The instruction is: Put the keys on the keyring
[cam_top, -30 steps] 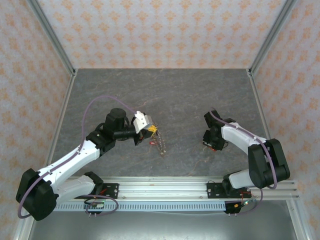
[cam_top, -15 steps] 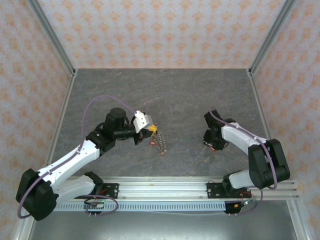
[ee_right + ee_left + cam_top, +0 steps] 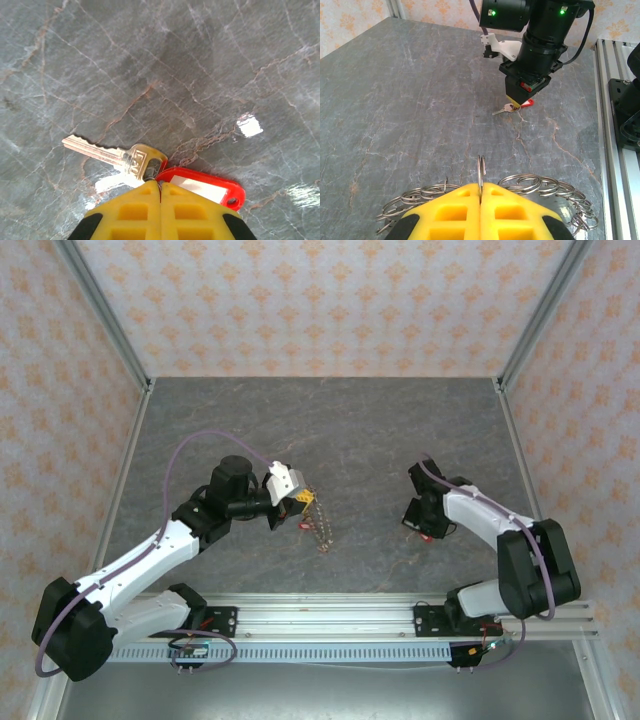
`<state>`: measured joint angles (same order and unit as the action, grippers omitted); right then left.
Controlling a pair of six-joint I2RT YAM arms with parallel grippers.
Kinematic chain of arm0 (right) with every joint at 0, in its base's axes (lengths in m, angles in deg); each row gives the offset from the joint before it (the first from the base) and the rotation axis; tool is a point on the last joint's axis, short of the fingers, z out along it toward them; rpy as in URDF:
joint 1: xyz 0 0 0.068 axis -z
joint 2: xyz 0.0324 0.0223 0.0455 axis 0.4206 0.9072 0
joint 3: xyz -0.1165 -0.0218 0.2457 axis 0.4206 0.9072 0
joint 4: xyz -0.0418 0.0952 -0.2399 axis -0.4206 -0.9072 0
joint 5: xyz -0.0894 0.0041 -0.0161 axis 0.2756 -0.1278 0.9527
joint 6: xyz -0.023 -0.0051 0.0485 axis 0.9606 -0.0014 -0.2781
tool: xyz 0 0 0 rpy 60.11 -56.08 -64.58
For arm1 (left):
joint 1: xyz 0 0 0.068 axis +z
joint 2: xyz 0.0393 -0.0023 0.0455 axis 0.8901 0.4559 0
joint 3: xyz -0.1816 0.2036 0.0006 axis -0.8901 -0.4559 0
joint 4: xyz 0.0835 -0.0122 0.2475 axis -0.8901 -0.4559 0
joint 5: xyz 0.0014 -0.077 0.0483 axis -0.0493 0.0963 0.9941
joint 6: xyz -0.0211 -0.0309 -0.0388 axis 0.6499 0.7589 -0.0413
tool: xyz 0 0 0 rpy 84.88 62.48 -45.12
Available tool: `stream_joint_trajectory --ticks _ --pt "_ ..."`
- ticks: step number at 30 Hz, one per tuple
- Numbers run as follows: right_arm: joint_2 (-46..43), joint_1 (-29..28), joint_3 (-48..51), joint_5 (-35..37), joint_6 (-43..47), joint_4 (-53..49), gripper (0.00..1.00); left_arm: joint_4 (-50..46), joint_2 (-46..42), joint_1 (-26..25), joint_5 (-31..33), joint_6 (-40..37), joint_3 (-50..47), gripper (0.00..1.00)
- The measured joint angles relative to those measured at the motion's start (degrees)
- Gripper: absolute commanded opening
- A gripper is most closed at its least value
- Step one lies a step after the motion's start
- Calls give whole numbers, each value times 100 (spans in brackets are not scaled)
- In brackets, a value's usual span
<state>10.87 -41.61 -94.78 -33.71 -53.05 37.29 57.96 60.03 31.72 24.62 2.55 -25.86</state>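
Observation:
My left gripper (image 3: 480,186) is shut on one upright loop of the keyring (image 3: 481,169), a chain of thin metal rings whose other loops (image 3: 540,184) hang to both sides of the yellow fingers. From above, the keyring (image 3: 319,526) dangles below the left gripper (image 3: 301,504) at mid-table. A silvery key (image 3: 111,153) with a red tag (image 3: 205,187) lies flat on the table. My right gripper (image 3: 160,186) points down with its tips shut at the key's head, where the tag joins. The left wrist view shows that gripper (image 3: 519,102) over the key (image 3: 504,110).
The grey marbled tabletop (image 3: 360,430) spreads open behind and between the arms. A metal rail (image 3: 330,615) runs along the near edge, and patterned walls with aluminium posts (image 3: 100,310) close in the sides and back.
The right gripper's fingers have closed at the key's head. The left arm and the keyring have stayed where they were.

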Motion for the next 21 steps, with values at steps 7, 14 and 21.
stream_joint_trajectory --ticks 7,14,21 --pt "227 -31 -160 9 199 -107 8 0 2 -74 9 2 2 0" --pt "474 -92 -271 9 304 -118 14 0 2 -74 11 0 4 0" --pt "474 -92 -271 4 293 -116 9 -11 66 -74 11 0 7 0"
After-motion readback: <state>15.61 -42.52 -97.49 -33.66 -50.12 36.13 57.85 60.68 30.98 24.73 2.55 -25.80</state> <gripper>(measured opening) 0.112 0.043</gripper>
